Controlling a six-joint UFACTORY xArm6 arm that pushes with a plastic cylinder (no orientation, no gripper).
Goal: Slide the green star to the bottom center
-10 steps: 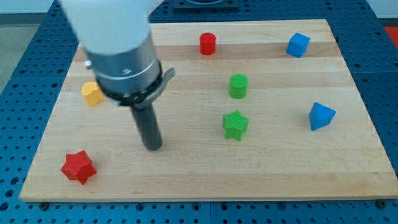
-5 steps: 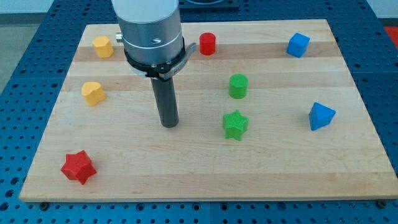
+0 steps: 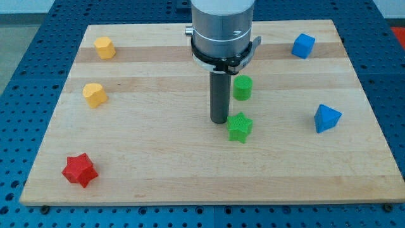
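Note:
The green star (image 3: 239, 126) lies on the wooden board (image 3: 190, 171) a little right of centre. My tip (image 3: 219, 120) rests on the board just to the star's upper left, very close to it or touching its edge. A green cylinder (image 3: 242, 87) stands above the star, right beside the rod.
Two yellow blocks (image 3: 104, 47) (image 3: 94, 95) sit at the view's left. A red star (image 3: 80, 170) is at the bottom left. A blue cube (image 3: 304, 45) is at the top right and a blue pyramid-like block (image 3: 326, 118) at the right. The arm hides the red cylinder.
My tip has moved from the left of the board toward the right, ending beside the green star. The arm now covers the red cylinder. No block has shifted.

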